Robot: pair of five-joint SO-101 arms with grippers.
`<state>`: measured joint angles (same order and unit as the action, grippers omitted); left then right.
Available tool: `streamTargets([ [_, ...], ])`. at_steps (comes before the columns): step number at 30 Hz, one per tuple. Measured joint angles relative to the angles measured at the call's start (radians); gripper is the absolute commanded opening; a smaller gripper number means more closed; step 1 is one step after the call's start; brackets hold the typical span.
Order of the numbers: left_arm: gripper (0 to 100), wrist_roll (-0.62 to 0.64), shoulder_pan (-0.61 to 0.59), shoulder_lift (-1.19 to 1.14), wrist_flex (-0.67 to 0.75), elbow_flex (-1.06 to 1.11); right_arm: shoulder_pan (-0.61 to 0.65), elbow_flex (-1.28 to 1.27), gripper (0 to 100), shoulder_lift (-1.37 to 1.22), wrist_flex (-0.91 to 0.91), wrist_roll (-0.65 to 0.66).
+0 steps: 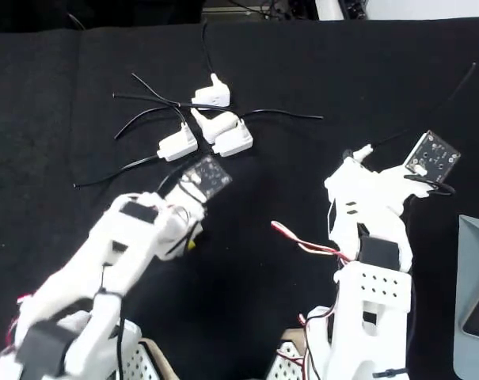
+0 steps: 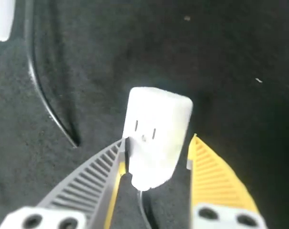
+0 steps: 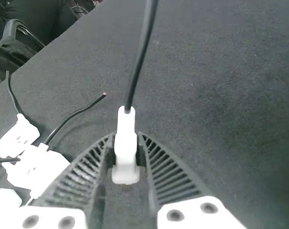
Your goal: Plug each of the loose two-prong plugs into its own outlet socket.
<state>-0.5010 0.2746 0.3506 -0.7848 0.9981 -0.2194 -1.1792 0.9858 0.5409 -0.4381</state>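
Right gripper [image 3: 125, 139] around plug [image 3: 126, 123], prongs hidden.

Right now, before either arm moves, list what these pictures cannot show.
Right wrist view: the plug's prongs, hidden between the right gripper's fingers.
High view: the socket between the left gripper's open fingers, covered by the left arm's wrist.
High view: the white pile, too small to tell plugs from sockets.

Plug [image 3: 126, 125] prongs hiding inside right gripper [image 3: 125, 138]; blurring socket's [image 2: 156, 133] cord running off edge; grey object [image 1: 473, 317] being cropped.
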Motion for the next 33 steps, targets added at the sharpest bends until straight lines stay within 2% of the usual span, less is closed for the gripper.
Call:
streamTargets([
  [6, 10, 0.026, -0.048, -0.189, -0.087, -0.169, 0.0, -0.009, 1.4, 0.0, 0.0, 0.0],
  [10, 8, 0.026, -0.052, -0.198, -0.091, -0.201, 0.0, -0.009, 1.4, 0.0, -0.003, 0.0],
  [12, 11, 0.026, -0.06, -0.184, -0.091, -0.204, 0.002, -0.009, 1.4, 0.0, -0.003, 0.0],
  [16, 24, 0.026, -0.066, -0.115, -0.089, -0.203, 0.0, -0.009, 1.4, 0.0, -0.003, 0.0],
  [18, 28, 0.029, -0.083, -0.08, -0.091, -0.183, 0.0, -0.009, 1.4, 0.0, -0.003, 0.0],
  [23, 28, 0.055, -0.167, -0.051, -0.084, -0.173, 0.002, -0.009, 1.4, 0.0, -0.003, 0.0],
  [29, 28, 0.06, -0.285, -0.064, 0.009, -0.173, 0.0, -0.009, 1.4, 0.0, -0.003, 0.0],
  [33, 28, 0.057, -0.327, -0.083, 0.002, -0.212, 0.002, -0.009, 1.4, 0.0, -0.003, 0.0],
])
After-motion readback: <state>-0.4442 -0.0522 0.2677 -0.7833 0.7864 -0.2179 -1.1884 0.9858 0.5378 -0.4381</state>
